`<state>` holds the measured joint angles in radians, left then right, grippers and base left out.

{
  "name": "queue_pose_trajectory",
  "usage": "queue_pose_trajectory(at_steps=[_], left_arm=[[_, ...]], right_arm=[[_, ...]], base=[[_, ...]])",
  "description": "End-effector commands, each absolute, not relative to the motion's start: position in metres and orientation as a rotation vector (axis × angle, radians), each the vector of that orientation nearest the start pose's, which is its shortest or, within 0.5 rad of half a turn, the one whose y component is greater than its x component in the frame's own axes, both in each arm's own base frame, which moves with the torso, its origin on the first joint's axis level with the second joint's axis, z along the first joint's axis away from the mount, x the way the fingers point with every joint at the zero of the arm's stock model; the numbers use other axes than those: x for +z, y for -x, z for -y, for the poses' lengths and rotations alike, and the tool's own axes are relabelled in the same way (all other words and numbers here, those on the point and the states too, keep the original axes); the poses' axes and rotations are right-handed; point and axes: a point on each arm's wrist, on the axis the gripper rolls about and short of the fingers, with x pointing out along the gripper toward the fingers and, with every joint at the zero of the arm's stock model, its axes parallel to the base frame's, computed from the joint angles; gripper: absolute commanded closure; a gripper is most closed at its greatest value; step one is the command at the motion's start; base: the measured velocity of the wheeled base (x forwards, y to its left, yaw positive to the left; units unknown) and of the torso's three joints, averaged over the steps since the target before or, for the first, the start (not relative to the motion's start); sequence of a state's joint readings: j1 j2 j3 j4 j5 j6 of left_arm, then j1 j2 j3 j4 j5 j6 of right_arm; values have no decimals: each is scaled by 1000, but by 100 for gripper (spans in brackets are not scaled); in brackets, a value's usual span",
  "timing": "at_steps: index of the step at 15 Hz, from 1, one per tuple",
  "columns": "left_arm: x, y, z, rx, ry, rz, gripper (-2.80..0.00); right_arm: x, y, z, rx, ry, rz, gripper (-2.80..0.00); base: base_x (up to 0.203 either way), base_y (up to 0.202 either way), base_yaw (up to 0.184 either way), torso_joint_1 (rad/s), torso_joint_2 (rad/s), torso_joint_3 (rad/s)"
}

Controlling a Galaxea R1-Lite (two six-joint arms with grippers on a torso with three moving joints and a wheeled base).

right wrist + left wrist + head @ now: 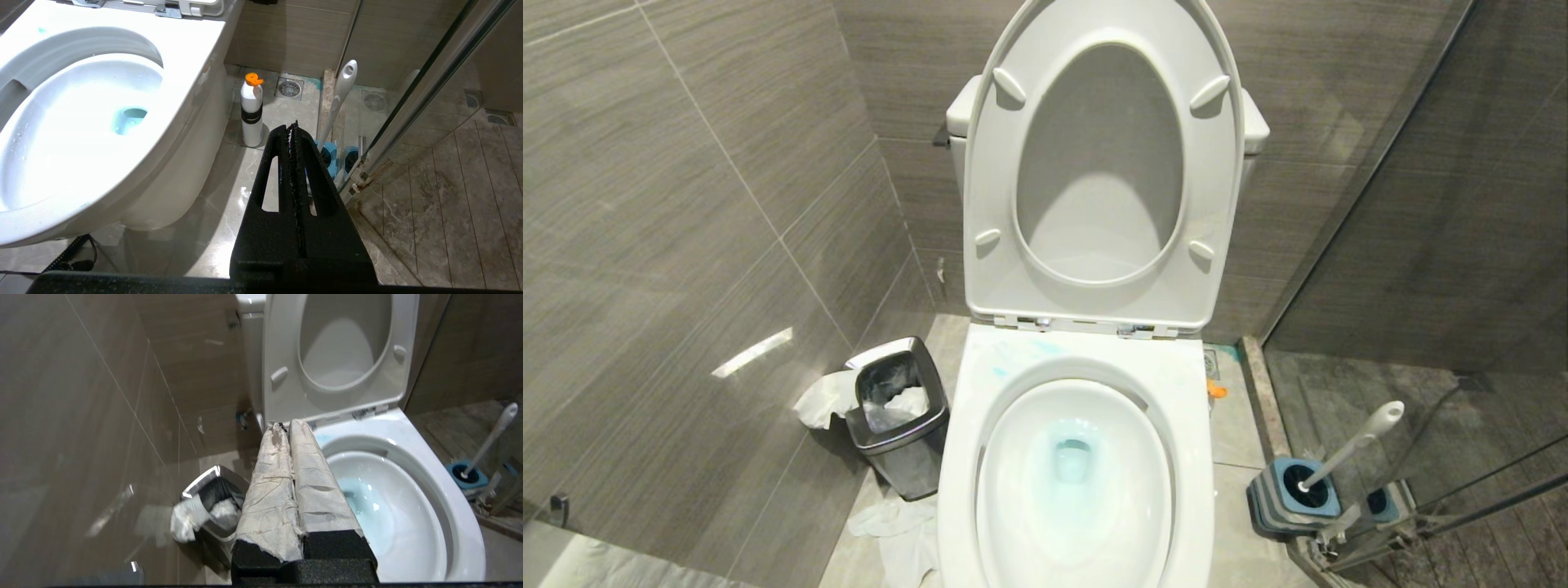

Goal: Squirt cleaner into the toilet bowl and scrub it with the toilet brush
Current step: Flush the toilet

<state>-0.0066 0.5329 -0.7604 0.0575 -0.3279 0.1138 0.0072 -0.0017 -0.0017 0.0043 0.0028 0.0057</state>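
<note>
In the toilet bowl (pixel 1074 482), pale blue cleaner (pixel 1072 457) is already seen tinting the water, so squirting is judged done; scrubbing is left. One toilet brush (pixel 1352 445) is stood in its holder (pixel 1294 494) on the floor, untouched. One cleaner bottle (pixel 251 110) and one waste bin (pixel 898 412) are counted. The left gripper (pixel 286 426) and right gripper (pixel 294 128) are closed, empty.

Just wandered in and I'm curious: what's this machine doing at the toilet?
It is set to clean the toilet bowl, whose seat and lid are up. Blue cleaner already tints the water. Nothing is held: the left gripper, fingers wrapped in paper, is shut above the rim, and the right gripper is shut, well above the floor. The toilet brush stands in its holder beside the toilet.
</note>
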Motion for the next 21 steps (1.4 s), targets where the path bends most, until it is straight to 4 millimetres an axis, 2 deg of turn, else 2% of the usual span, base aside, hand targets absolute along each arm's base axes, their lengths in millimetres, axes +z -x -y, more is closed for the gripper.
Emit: queue_pose_trajectory(at_steps=[1, 4, 7, 10, 12, 14, 17, 19, 21], left_arm=[[329, -64, 8, -343, -126, 95, 0], [357, -120, 15, -384, -121, 95, 0], [381, -182, 23, -371, -120, 193, 0], [418, -218, 32, -312, -59, 323, 0], [431, -239, 49, -295, -19, 366, 0], [431, -246, 72, -312, 13, 361, 0], [414, -266, 98, -322, -17, 299, 0], [402, -281, 108, -319, -98, 254, 0], [401, -282, 108, -283, -119, 219, 0]], right_arm=[[75, 23, 0, 11, -6, -3, 0], [75, 23, 0, 11, -6, -3, 0], [75, 23, 0, 11, -6, -3, 0], [75, 23, 0, 11, -6, -3, 0], [75, 23, 0, 11, -6, -3, 0], [75, 23, 0, 11, -6, -3, 0], [75, 23, 0, 11, -6, -3, 0], [75, 23, 0, 11, -6, -3, 0], [75, 23, 0, 11, -6, -3, 0]], base=[[0, 0, 0, 0, 0, 0], [0, 0, 0, 0, 0, 0], [0, 0, 0, 0, 0, 0], [0, 0, 0, 0, 0, 0], [0, 0, 0, 0, 0, 0], [0, 0, 0, 0, 0, 0], [0, 0, 0, 0, 0, 0], [0, 0, 0, 0, 0, 0], [0, 0, 0, 0, 0, 0]])
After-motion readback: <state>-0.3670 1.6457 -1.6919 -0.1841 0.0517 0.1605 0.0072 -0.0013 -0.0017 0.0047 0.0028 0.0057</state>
